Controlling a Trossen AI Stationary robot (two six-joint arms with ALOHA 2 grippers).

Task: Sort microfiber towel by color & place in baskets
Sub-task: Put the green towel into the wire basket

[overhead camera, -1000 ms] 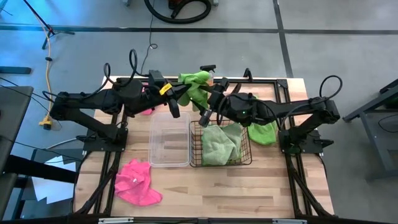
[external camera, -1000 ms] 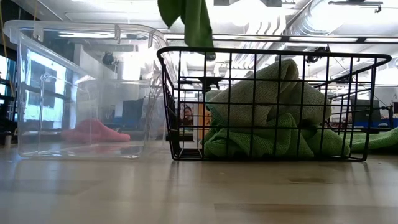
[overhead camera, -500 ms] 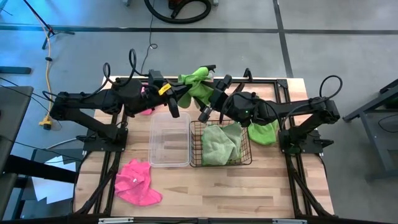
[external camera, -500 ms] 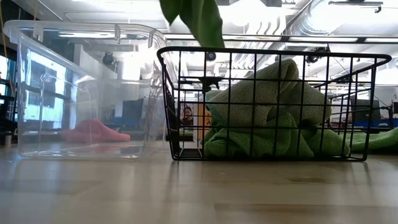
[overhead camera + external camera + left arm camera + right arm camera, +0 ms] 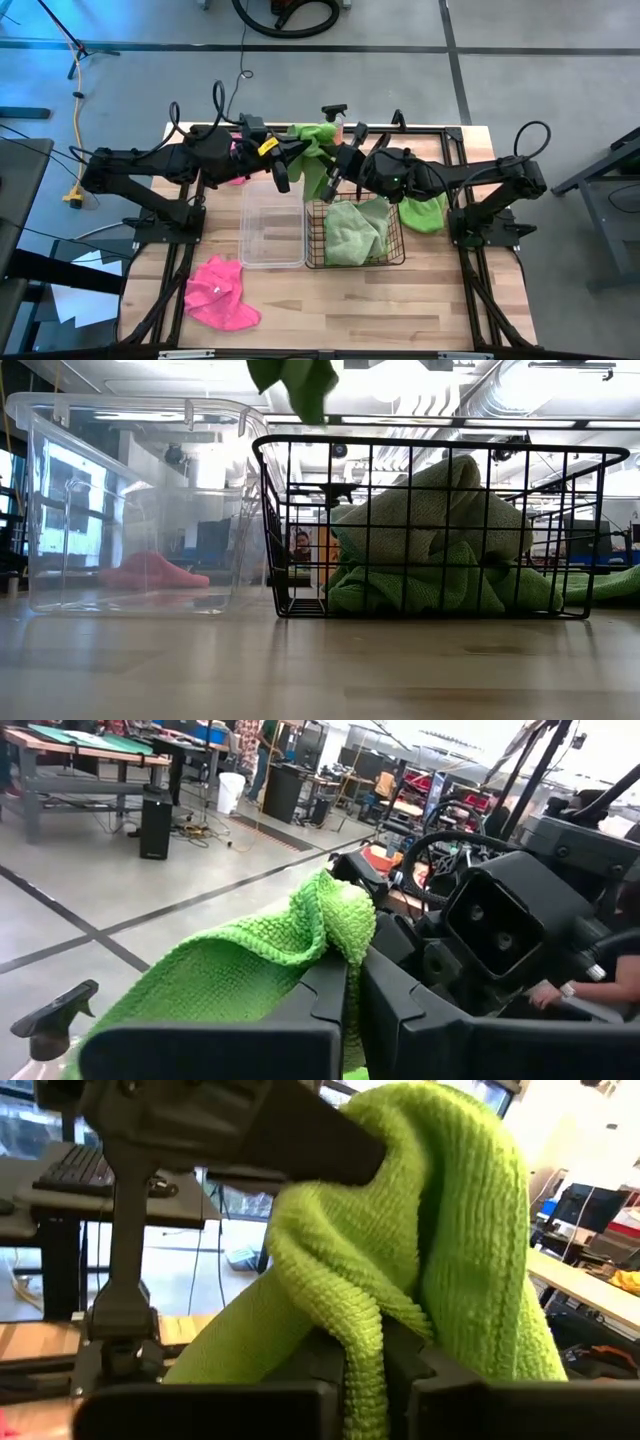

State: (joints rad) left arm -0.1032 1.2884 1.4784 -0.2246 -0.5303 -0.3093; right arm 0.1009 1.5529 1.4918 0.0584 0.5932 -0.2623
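A bright green microfiber towel (image 5: 314,158) hangs in the air over the far ends of the clear plastic tub (image 5: 272,228) and the black wire basket (image 5: 392,250). My left gripper (image 5: 293,158) and my right gripper (image 5: 334,172) are both shut on it, one from each side. In the low view only the towel's lower end (image 5: 296,384) shows, above the basket's rim. The wire basket holds paler green towels (image 5: 352,230). The tub shows nothing inside it. My left gripper pinches a bunched fold of the green towel (image 5: 340,935) between its two fingers, reaching level from the table's left. The cloth humps over the fingertips and hangs clear of the table. My right gripper pinches another fold of the same towel (image 5: 365,1335) between its fingers, slanting in from the table's right. The cloth drapes over and beside the fingers, lifted clear.
A pink towel (image 5: 220,293) lies on the table near the front left, and another pink towel (image 5: 237,168) lies behind the left arm. A green towel (image 5: 425,212) lies to the right of the wire basket. A spray bottle (image 5: 335,110) stands at the far edge.
My right gripper has stayed almost in place and has shut on the green towel. The towel, earlier hanging from my left gripper alone, is now gathered between the two grippers, and its hanging end has risen slightly.
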